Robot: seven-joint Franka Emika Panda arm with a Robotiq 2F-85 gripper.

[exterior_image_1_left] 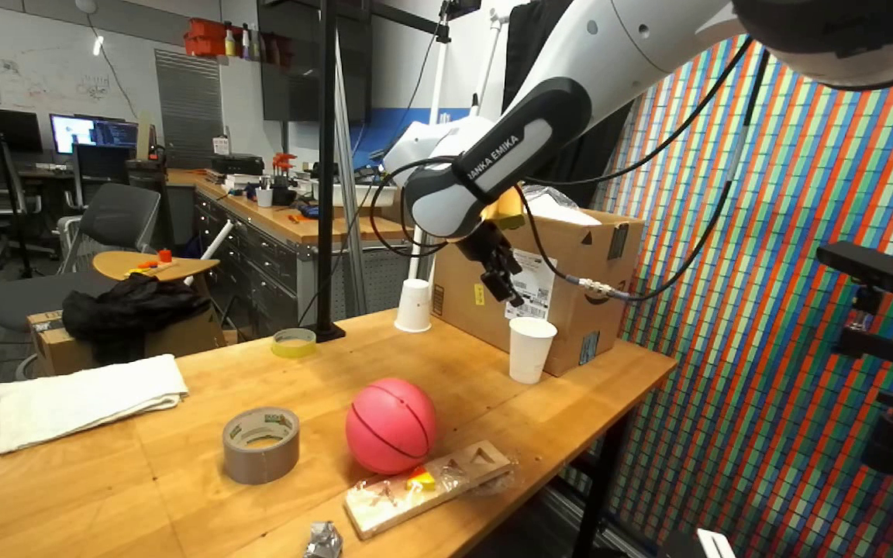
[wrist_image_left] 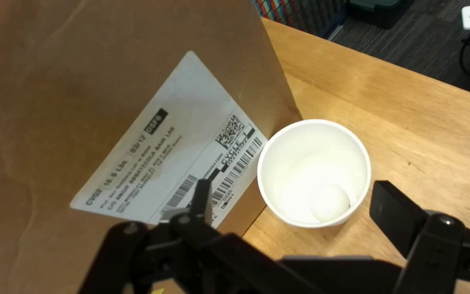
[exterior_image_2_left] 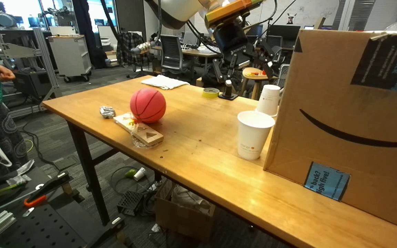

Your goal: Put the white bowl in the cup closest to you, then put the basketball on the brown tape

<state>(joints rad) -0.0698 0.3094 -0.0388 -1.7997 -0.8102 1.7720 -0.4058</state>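
Both exterior views seemingly hide the white ball [wrist_image_left: 330, 203].

In an exterior view, with the single basketball [exterior_image_1_left: 391, 426] as the clock's centre, tape rolls number two: the brown tape [exterior_image_1_left: 260, 463] at 9 o'clock, a yellow roll [exterior_image_1_left: 294, 351] between 10 and 11. Two white cups show on the table [exterior_image_1_left: 105, 496]: an upright cup [exterior_image_1_left: 530, 356] at 2, an inverted cup [exterior_image_1_left: 413, 308] at 12; whether the latter is a stack is unclear. One wooden tray [exterior_image_1_left: 446, 480] lies at 5, one piece of foil [exterior_image_1_left: 325, 540] at 7, one folded cloth [exterior_image_1_left: 90, 403] at 9; one cardboard box [exterior_image_1_left: 570, 318] stands between 1 and 2. The wrist view shows one two-fingered gripper [wrist_image_left: 294, 204] and one white ball [wrist_image_left: 330, 203] inside the upright cup at 5 o'clock.
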